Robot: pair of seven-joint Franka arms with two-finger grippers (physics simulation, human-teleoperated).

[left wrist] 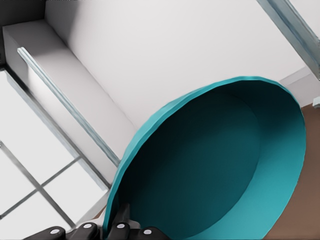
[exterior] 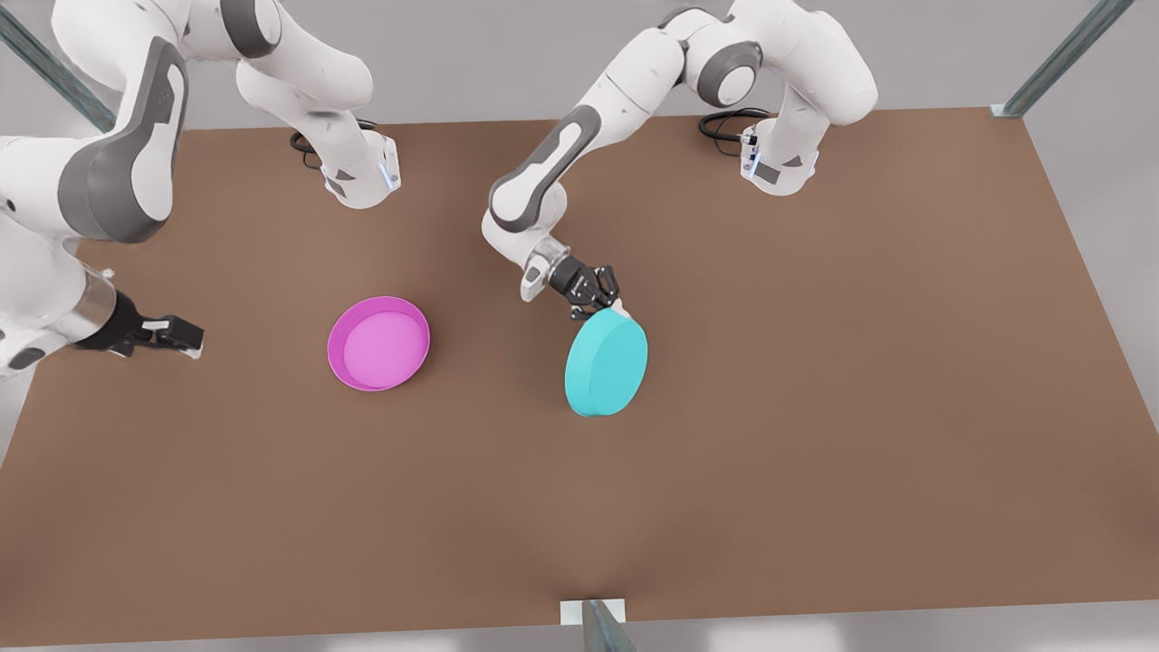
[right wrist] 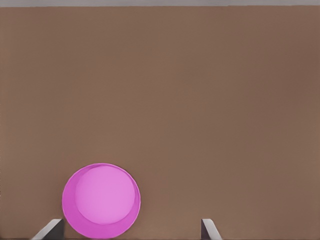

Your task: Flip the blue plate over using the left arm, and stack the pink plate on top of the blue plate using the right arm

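We see the blue plate (exterior: 606, 364) tilted on edge mid-table, base toward us, its upper rim clenched by the left gripper (exterior: 605, 303). Leftward, the pink plate (exterior: 378, 343) lies hollow-up; the waiting right gripper (exterior: 187, 340) hovers beside it, fingers spread.

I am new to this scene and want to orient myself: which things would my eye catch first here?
First, the blue plate, tilted up on its edge near the middle of the brown table, its rim pinched by the left claw. Next, the pink plate, lying flat and open side up toward the front view's left. The right claw waits open beside it, apart.
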